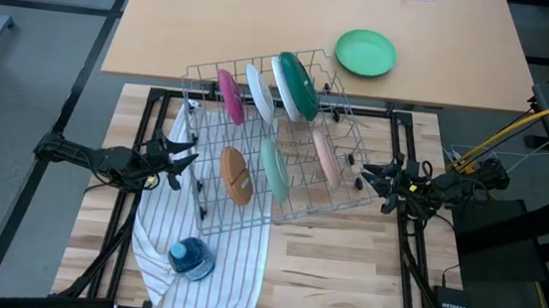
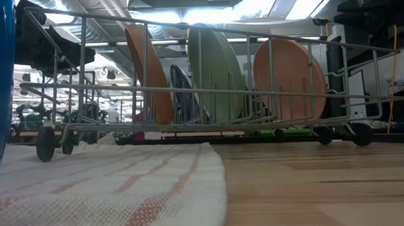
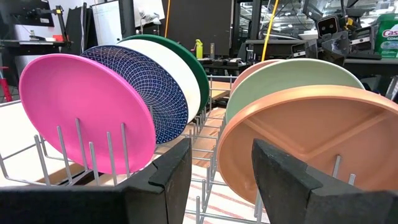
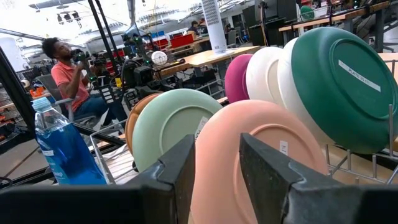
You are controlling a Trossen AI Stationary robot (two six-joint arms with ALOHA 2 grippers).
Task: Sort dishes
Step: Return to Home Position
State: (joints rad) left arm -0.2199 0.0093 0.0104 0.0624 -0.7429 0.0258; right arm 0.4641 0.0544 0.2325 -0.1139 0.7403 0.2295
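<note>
1. The wire dish rack [image 1: 253,59] is standing on the wooden tabletop [image 1: 343,280], between the two grippers, its left part over a striped towel [image 1: 220,259].
2. Seven plates are standing on edge in the rack's slots.
3. In the far row, the magenta plate [image 3: 87,112] is sitting nearest the left arm, then the speckled blue plate [image 3: 158,93], then the white plate, then the dark green plate.
4. In the near row, the brown plate [image 3: 323,124] is sitting on the left, the pale mint plate [image 4: 171,121] in the middle and the pale pink plate [image 4: 261,124] on the right.
5. The left gripper [image 1: 186,158] is hovering just beside the rack's left side, its jaws standing apart and holding nothing.
6. The right gripper [image 1: 364,174] is hovering just beside the rack's right side, its jaws likewise parted and holding nothing.
7. A blue see-through bottle [image 1: 191,258] is standing upright on the towel, near the tabletop's front edge.
8. A vivid green plate [image 1: 366,53] is lying flat on the lighter tabletop [image 1: 216,19] behind the rack.
9. A person [image 4: 62,68] is sitting in the room beyond.
</note>
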